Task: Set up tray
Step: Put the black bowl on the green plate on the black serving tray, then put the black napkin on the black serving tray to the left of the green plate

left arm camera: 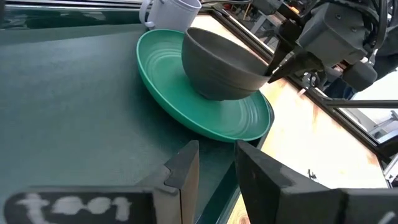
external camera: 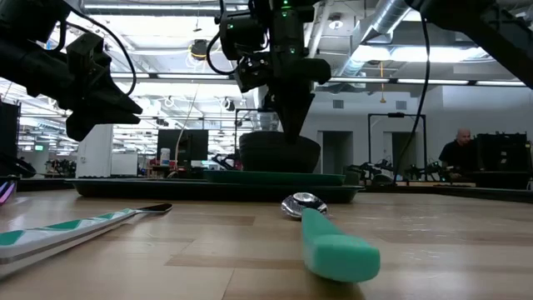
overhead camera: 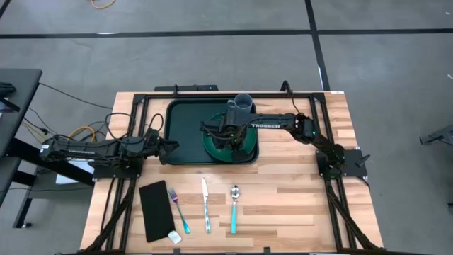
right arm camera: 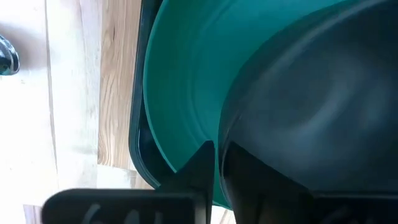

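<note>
Two arms are in my view over the table (overhead camera: 283,205). My right hand (overhead camera: 228,137) is at the rim of the dark bowl (left arm camera: 221,65), one finger inside the wall and one outside with the rim in the narrow gap between them; whether they press it I cannot tell. That bowl sits on the round green plate (left arm camera: 186,99), which rests on the tray (overhead camera: 185,131) at the table's far middle. A grey cup (overhead camera: 243,103) stands at the tray's far edge. My left hand (left arm camera: 214,171) is at the tray's left rim, fingers parted, gripping nothing. Nearer me lie a black napkin (overhead camera: 156,210), fork (overhead camera: 178,209), knife (overhead camera: 206,205) and spoon (overhead camera: 234,207)
</note>
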`<action>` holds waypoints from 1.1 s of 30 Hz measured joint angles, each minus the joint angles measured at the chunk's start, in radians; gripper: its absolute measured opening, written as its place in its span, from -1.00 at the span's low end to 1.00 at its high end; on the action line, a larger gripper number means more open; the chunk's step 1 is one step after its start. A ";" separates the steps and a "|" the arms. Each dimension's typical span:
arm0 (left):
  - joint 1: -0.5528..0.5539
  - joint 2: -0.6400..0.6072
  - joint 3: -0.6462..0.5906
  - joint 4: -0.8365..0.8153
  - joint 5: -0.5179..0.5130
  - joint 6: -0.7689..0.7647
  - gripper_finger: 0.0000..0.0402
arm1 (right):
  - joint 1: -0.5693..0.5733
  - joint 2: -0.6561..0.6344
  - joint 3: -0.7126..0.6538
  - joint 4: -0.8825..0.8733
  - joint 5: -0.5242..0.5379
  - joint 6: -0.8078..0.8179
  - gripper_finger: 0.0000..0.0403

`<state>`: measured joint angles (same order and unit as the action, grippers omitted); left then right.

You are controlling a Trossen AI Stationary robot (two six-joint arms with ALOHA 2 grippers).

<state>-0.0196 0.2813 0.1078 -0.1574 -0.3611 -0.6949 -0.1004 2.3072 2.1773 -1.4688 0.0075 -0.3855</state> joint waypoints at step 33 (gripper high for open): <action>0.000 0.000 0.000 0.100 0.370 0.182 -0.54 | -0.020 -0.386 0.014 0.051 -0.180 0.546 -0.68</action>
<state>-0.0200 0.2817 0.1078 -0.0573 0.0092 -0.5126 -0.1200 1.9216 2.1913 -1.4174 -0.1722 0.1607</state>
